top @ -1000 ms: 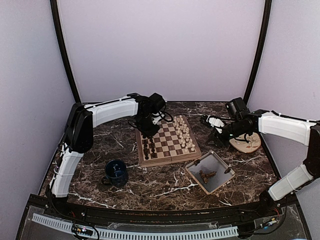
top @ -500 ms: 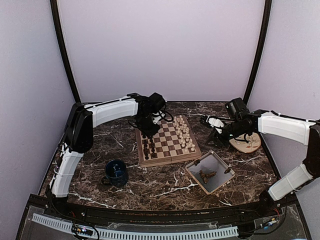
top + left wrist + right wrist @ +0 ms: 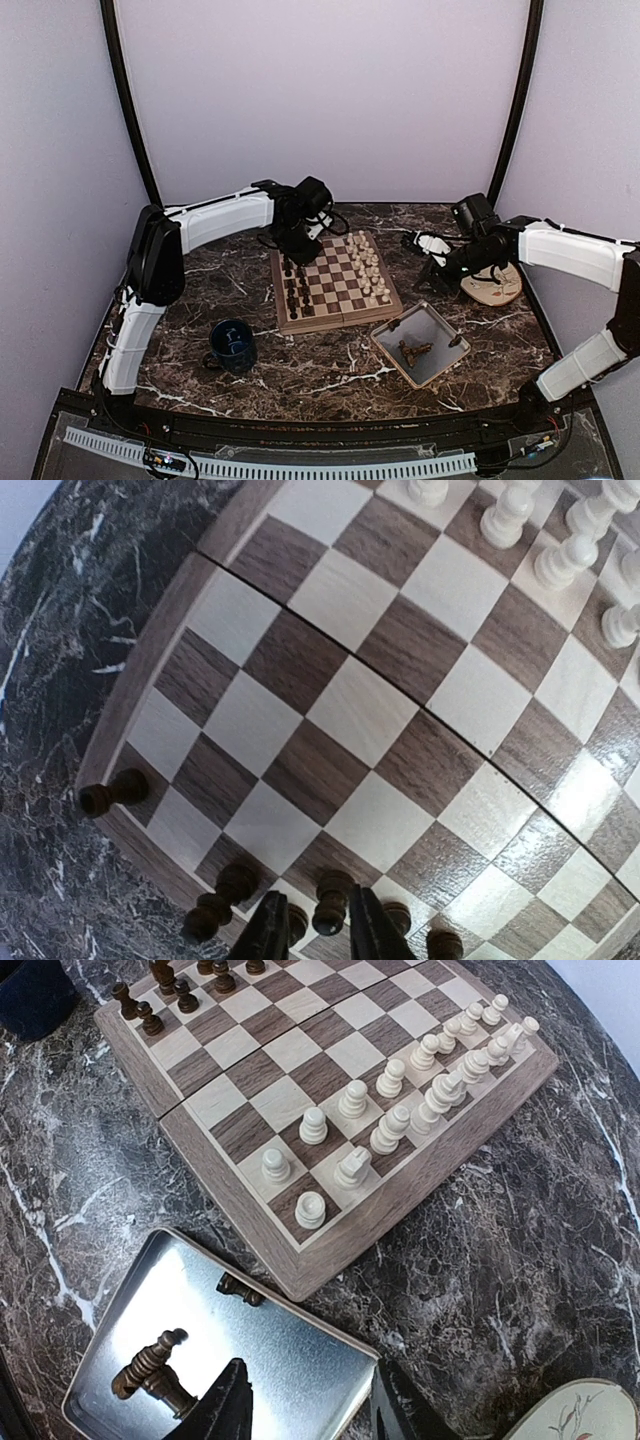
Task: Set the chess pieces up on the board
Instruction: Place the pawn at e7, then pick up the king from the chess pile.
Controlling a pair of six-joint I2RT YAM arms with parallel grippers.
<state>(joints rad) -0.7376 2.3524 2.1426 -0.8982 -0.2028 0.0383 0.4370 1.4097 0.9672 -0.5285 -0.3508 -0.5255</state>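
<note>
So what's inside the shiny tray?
Dark brown chess pieces lie loose in the tray. In the wrist view, the tray's near edge runs out of the picture. From above, they are too small to count.

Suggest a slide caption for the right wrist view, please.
Open right gripper above the metal tray of dark pieces, beside the chessboard with cream pieces.

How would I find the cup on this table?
Find the chessboard in the middle of the dark marble table. The cup stands off the board's near-left corner. It alone is round and dark blue; the tray and plate lie to the right.
</note>
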